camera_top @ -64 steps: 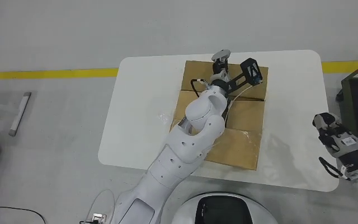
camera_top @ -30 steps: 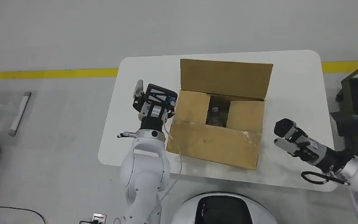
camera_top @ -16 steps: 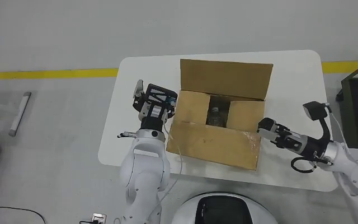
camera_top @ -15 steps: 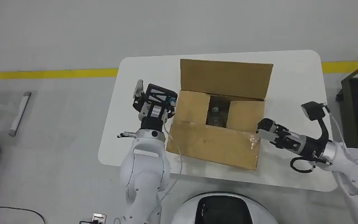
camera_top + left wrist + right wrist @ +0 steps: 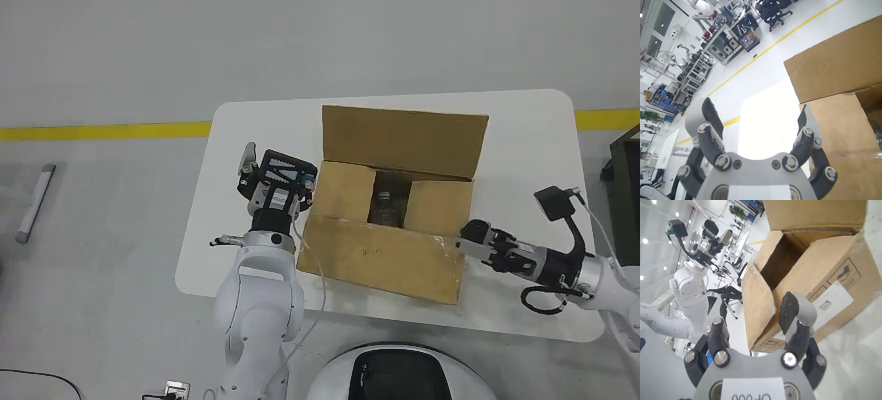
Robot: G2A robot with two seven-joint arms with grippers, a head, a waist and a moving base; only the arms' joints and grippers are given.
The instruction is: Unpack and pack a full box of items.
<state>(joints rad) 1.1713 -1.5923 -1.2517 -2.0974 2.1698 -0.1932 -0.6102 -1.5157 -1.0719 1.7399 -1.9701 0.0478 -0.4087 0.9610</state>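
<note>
The cardboard box (image 5: 395, 250) stands mid-table with its far flap (image 5: 405, 138) upright and its side flaps folded inward. A clear bottle (image 5: 385, 205) shows in the gap inside. My left gripper (image 5: 272, 172) is open and empty, held up beside the box's left wall (image 5: 836, 128); its fingers (image 5: 712, 117) are spread wide. My right gripper (image 5: 466, 240) is open at the near right corner. In the right wrist view, the taped near flap (image 5: 757, 306) appears between its fingers (image 5: 789, 309).
The white table (image 5: 240, 250) has bare room left of the box and along its right end (image 5: 530, 170). A yellow floor line (image 5: 100, 130) runs behind the table. A dark cart (image 5: 628, 165) stands past the right edge.
The box, closed under my left arm in the earliest frame, now stands open, with that arm at its left side. My right gripper has come in from the right to the near corner.
</note>
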